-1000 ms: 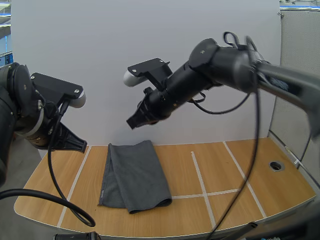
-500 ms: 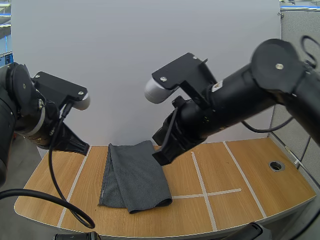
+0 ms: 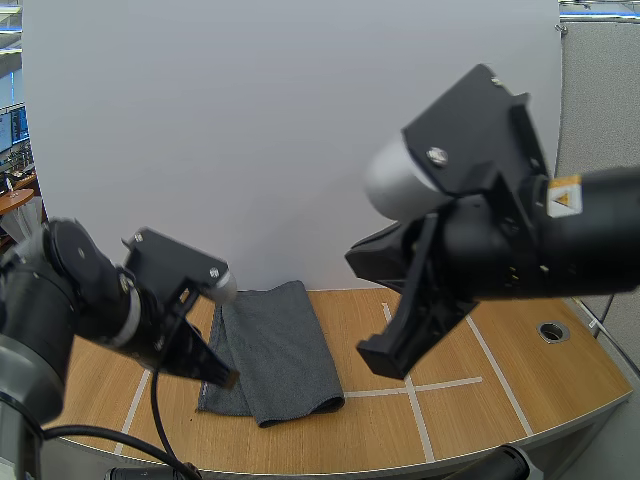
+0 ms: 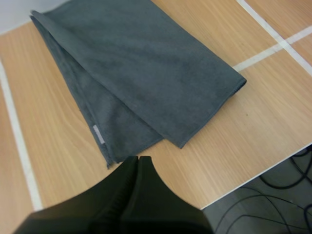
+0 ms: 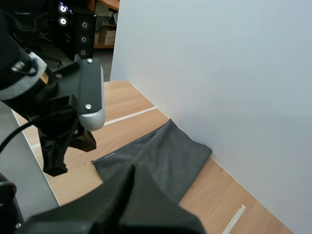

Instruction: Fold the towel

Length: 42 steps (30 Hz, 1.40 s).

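A dark grey towel [image 3: 275,350] lies folded lengthwise on the wooden table [image 3: 470,410], its lower layer showing along the left edge. My left gripper [image 3: 220,379] hangs shut over the towel's near left corner. In the left wrist view its fingers [image 4: 138,161] lie together as one wedge just short of the towel [image 4: 141,83]. My right gripper [image 3: 378,364] is shut and held in the air to the right of the towel. In the right wrist view its wedge [image 5: 134,169] points at the towel [image 5: 168,153], with the left gripper [image 5: 53,169] beyond the towel's corner.
White tape lines [image 3: 405,385] cross the table right of the towel. A round cable hole [image 3: 552,330] sits near the right edge. A white wall [image 3: 300,120] stands behind the table. Bare wood lies to the towel's right and along the front edge.
My left gripper dropped and moved right, to the towel's near left corner. My right arm swung right and closer to the camera, away from above the towel.
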Each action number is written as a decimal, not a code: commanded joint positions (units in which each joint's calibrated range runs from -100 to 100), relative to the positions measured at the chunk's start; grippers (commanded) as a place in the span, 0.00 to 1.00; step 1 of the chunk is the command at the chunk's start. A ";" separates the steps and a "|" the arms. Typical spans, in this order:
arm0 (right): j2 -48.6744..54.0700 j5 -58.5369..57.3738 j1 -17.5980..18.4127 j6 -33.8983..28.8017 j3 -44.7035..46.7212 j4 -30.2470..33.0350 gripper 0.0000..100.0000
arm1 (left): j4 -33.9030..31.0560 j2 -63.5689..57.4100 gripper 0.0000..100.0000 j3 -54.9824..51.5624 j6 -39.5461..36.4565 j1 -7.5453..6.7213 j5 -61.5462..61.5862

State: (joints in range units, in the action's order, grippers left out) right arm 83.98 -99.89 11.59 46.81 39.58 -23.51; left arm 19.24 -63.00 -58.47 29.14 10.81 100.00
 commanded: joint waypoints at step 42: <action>7.42 -0.11 3.54 -7.42 0.21 3.80 0.00 | 13.53 48.83 0.73 -5.44 9.60 0.01 -2.15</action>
State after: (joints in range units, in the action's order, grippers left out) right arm 91.05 -100.00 15.00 39.29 39.58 -20.13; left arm 31.61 -17.18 -64.87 37.87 10.81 99.62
